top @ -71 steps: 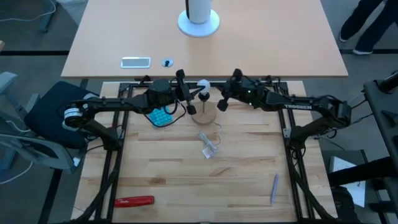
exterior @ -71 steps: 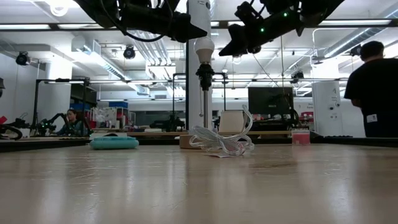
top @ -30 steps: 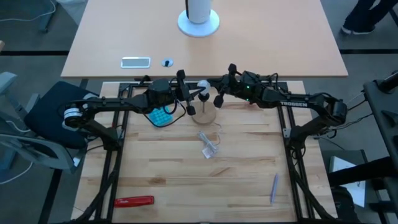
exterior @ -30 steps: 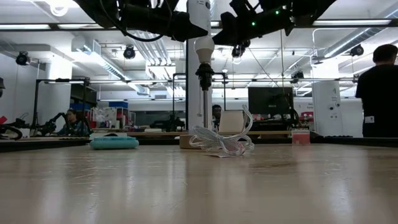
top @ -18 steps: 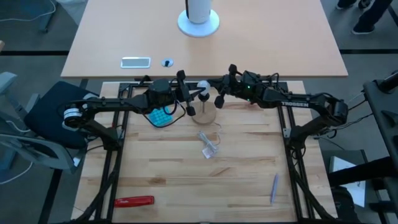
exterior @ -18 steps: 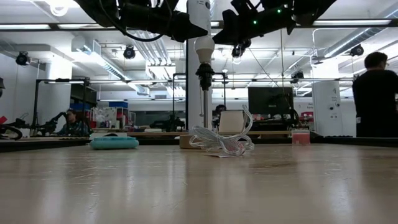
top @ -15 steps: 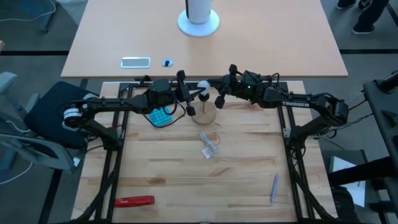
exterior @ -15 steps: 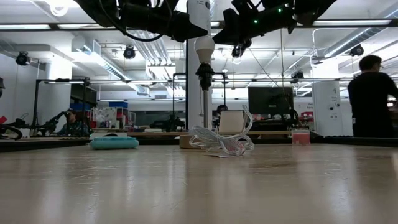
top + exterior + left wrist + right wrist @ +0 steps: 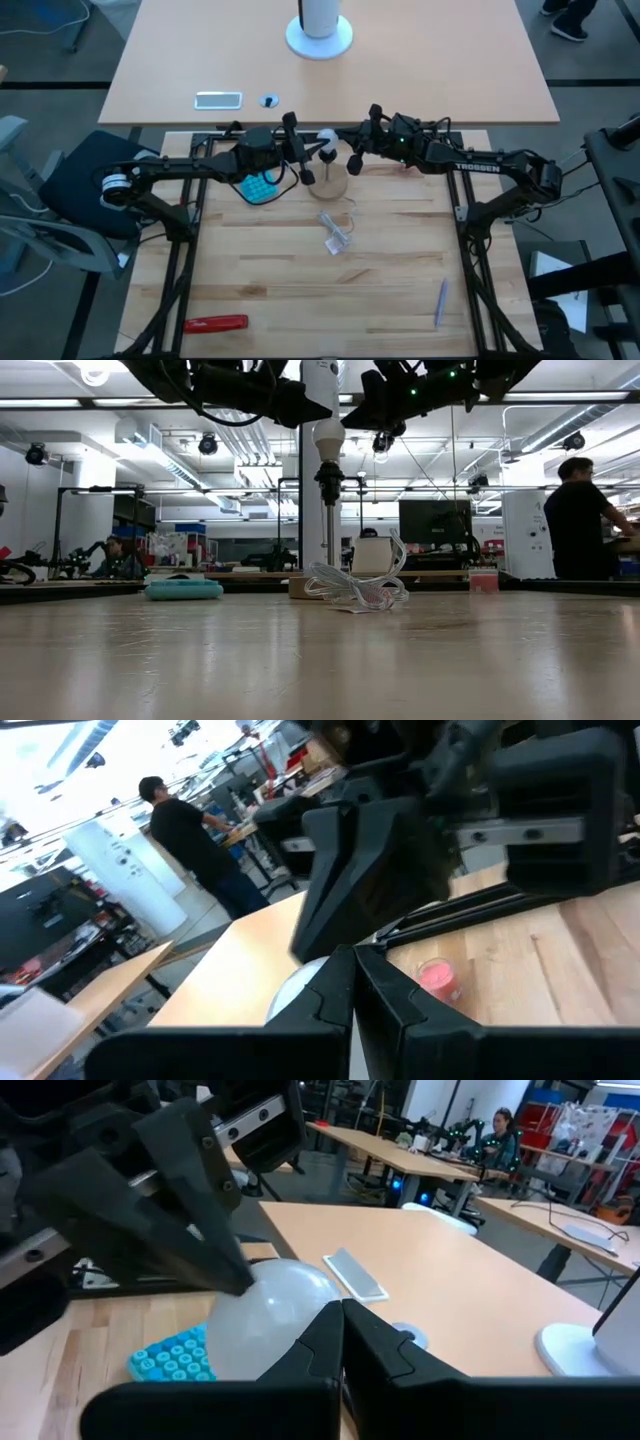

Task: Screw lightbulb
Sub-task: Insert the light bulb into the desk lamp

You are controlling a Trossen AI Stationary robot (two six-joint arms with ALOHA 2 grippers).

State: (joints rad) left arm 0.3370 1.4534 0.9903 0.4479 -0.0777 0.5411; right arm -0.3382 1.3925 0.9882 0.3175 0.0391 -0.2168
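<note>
- The lightbulb (image 9: 326, 136) stands upright, base down, in a dark socket on a thin stem (image 9: 329, 525) that rises from the round wooden disc (image 9: 328, 184) at the far middle of the wooden surface (image 9: 390, 290).
- The left gripper (image 9: 297, 149) sits just beside the lamp; the high view shows its fingers spread, one fingertip near the bulb and one lower by the stem. I cannot tell whether they touch anything.
- The right gripper (image 9: 362, 134) is just beside the bulb on the other side, fingers closed. In the right wrist view the white globe fills the space ahead, with a dark finger of the other arm (image 9: 190, 1190) lying against it.
- Judged step: closing on the globe to turn it in the socket.
- To do it well, pinch the globe lightly, keep the wrist in line with the stem, and turn without pushing sideways, since the thin stem could tip.
- A loose white cord (image 9: 338, 232) and a blue block (image 9: 259, 186) lie near the disc, clear of the work.
</note>
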